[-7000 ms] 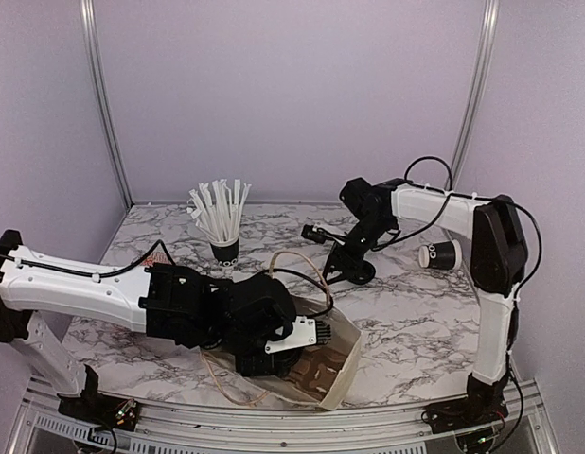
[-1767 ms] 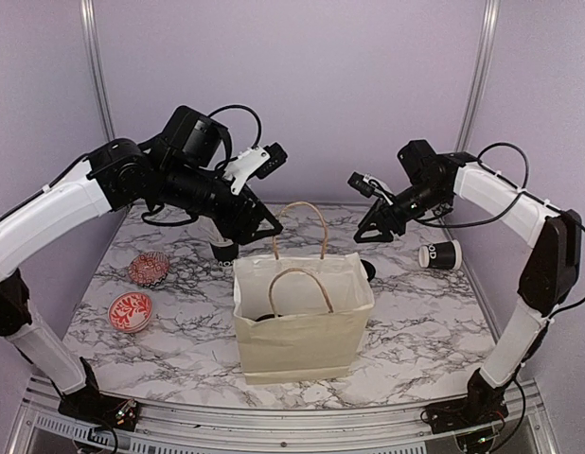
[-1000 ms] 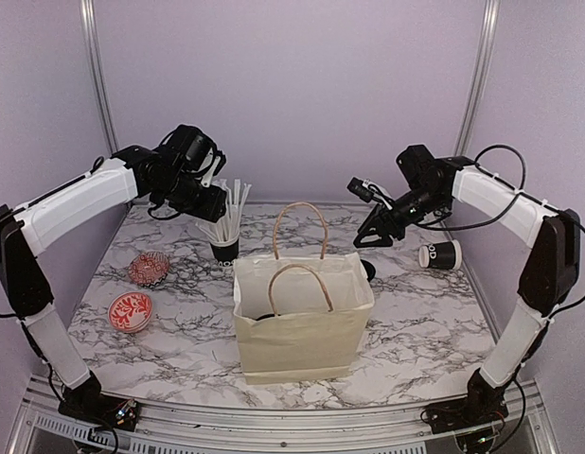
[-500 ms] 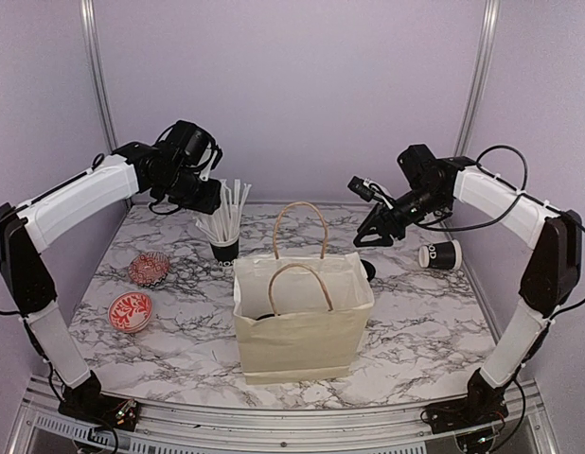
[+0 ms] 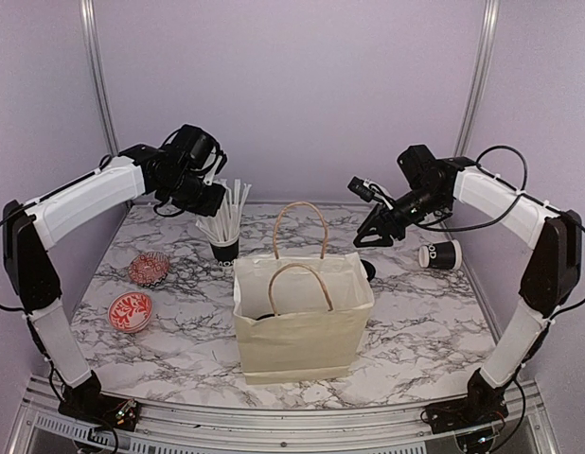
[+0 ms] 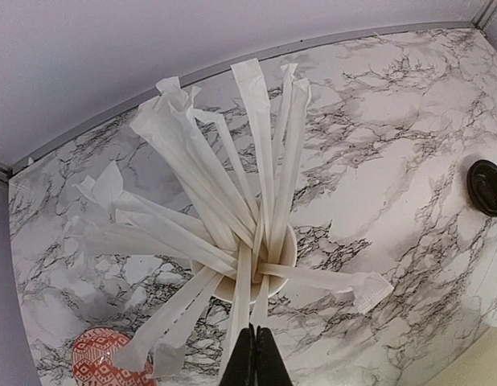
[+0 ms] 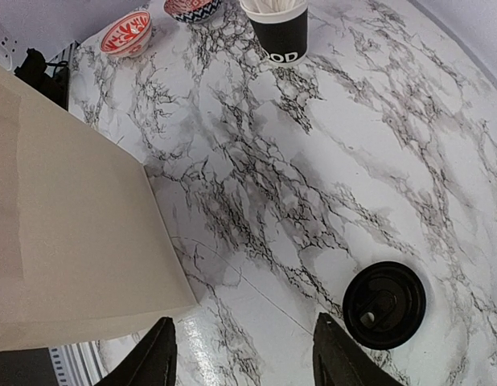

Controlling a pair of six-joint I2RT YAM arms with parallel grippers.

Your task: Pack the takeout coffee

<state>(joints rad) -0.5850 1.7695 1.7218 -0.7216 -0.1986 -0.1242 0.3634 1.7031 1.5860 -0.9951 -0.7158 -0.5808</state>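
1. The cream paper bag with looped handles [image 5: 302,322] is now standing upright and open-mouthed in the middle of the white marbled tabletop [image 5: 434,326]. Seconds ago it was tipped, with the left gripper reaching inside, so the container is looking ready for more packing.
2. The left gripper [image 6: 253,346] has been swinging away from the bag. It is now hovering over the black paper cup of white wrapped straws [image 5: 225,251], fingers pressed together on nothing.
3. The right gripper [image 7: 243,326] is hardly shifting. It is hanging with fingers spread above a black round plastic lid [image 7: 384,304] lying flat just behind the bag.
4. A spare small black paper cup with white lettering is lying on its side near the tabletop's right edge, well apart from both grippers. The packing itself, I judge, is already under way.
5. The bag is showing matte, stiff paper, the straw wrappers are looking thin and crinkled, and the lid is looking smooth and moulded.
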